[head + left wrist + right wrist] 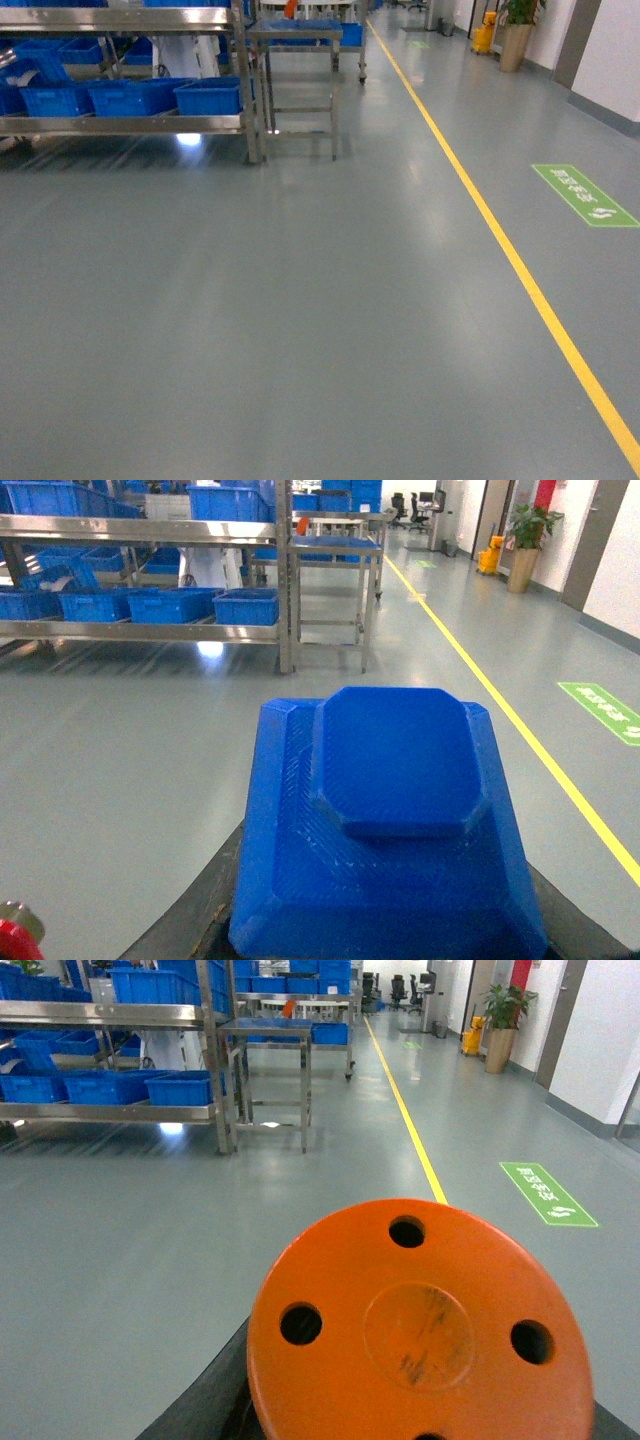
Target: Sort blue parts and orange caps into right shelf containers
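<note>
Filling each wrist view: blue part (395, 820); orange cap (425, 1325); claws' grip untellable.

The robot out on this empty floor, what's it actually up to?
It appears to be carrying parts toward the shelving. The left wrist camera shows a blue part right in front of it, and the right wrist camera an orange cap with round holes, each apparently held, though the grippers themselves are hidden. Ahead on the left stands a steel shelf lined with blue crates. A yellow floor line runs alongside. Nothing has been sorted yet.
</note>
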Robot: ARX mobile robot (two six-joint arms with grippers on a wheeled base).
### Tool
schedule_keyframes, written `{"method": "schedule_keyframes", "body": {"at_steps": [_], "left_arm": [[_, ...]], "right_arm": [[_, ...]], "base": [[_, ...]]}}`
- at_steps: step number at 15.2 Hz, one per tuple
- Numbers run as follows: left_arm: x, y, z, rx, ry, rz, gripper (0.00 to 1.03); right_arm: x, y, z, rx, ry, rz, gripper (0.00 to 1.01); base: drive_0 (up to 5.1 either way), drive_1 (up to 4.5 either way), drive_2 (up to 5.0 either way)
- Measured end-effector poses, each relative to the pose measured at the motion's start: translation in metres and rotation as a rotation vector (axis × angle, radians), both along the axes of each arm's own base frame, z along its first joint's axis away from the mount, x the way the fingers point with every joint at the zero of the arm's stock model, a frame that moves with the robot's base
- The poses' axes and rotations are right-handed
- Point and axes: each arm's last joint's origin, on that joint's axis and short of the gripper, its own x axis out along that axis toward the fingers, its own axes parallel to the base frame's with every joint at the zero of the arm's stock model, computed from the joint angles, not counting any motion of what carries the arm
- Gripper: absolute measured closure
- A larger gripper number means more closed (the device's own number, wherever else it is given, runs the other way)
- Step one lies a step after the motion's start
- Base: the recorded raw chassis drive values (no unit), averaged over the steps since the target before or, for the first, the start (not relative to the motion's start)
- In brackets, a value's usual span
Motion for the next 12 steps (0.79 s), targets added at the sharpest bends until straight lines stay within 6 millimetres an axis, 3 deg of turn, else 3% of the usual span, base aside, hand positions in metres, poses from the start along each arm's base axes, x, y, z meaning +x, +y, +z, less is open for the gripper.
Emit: {"method": "schedule_keyframes", "body": {"at_steps": [12], "left_arm": [[0.0000, 0.0000, -0.0001, 0.000, 0.001, 0.000, 0.60]], "right_arm": [[0.0000, 0.0000, 0.0001, 0.000, -0.001, 0.000, 0.56]], "base": [[0.1, 4.34, -4.2]]}}
